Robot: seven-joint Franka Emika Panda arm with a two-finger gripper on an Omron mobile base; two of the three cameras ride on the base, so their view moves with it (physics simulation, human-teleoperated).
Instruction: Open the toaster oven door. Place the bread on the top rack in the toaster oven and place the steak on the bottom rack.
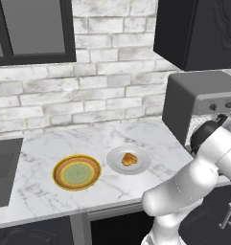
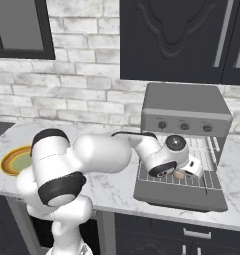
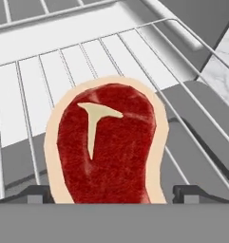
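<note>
**Steak held over a rack, bread still to fetch**

My pincer is inside the mouth of the toaster oven, low over a wire rack. The fingertips stand spread wide, one on each side of the steak, and they hold the meat between them. I read that as a grip, not a release.

The steak is held above the wire grid, white fat mark up, toward the rack's near edge. From the hand view I cannot say for certain which of the two racks this is. In the right base view the grid sits low, just above the toaster oven door, which hangs folded down flat, so my judgement is the bottom rack.

Step in hand: door open, steak still held, being brought to the rack. The bread is not yet moved. It sits on a white plate on the worktop, near the front edge, left of the oven. A round yellow-and-green plate lies just beside it, further left.

Next move, as I judge it: set the steak down on the rack, let it go, draw the pincer straight back out without dragging the steak or catching a wire, swing left to the white plate, and close on the bread. The piece is small and lumpy, so the grip wants centring. Then it goes on the upper grid.

Writing: none legible. The control strip carries three round knobs with tiny marks, too small to read. No brand seen.
</note>
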